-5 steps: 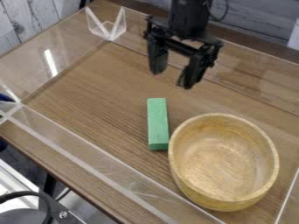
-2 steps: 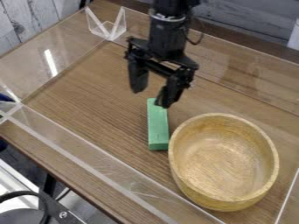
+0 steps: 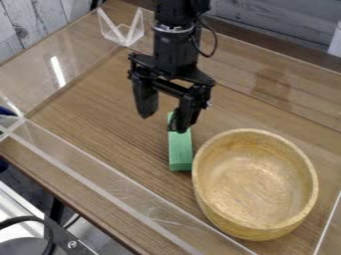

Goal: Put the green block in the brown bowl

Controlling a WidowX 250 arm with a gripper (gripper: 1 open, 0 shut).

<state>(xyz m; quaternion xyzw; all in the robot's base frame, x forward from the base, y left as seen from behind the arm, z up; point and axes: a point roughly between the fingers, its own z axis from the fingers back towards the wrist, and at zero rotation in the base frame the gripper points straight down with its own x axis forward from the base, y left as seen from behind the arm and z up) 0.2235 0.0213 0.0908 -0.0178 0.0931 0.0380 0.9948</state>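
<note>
The pincer [image 3: 163,108] hangs spread wide above the green block's [image 3: 180,147] far end, with the brown bowl [image 3: 254,184] nearer the camera and bare tabletop [image 3: 80,110] opposite the bowl.

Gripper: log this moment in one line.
gripper: open, above block | green block: on table, beside bowl | brown bowl: nothing inside

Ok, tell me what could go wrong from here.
The open gripper hangs over the green block's far end, so it may grip off-centre and let the block tilt or slip. The block also lies right beside the brown bowl's rim, so a descending finger could bump the bowl.
</note>
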